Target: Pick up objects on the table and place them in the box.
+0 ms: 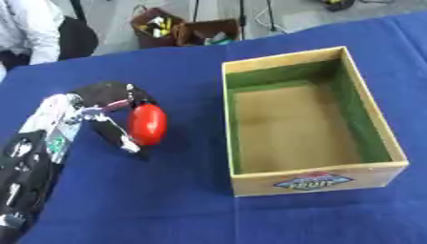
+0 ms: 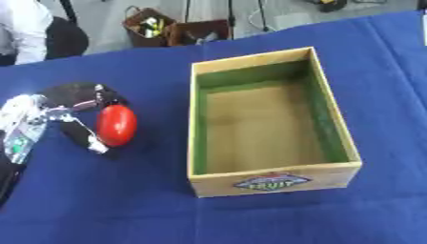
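A red oval object (image 1: 147,123), smooth and egg-shaped, is held in my left hand (image 1: 106,102) at the left of the table, fingers above it and thumb below. It rests on the table left of the wooden box (image 1: 234,138), a hand's width from the box's left wall. The box has green inner walls, a brown floor and a label on its near side; nothing shows inside it. My left arm comes in from the lower left corner. My right hand shows in neither view.
A blue cloth (image 1: 150,205) covers the table. Beyond the far edge stand two brown bags (image 1: 179,27) with small items on the floor. A person in a white sleeve (image 1: 33,28) stands at the far left corner.
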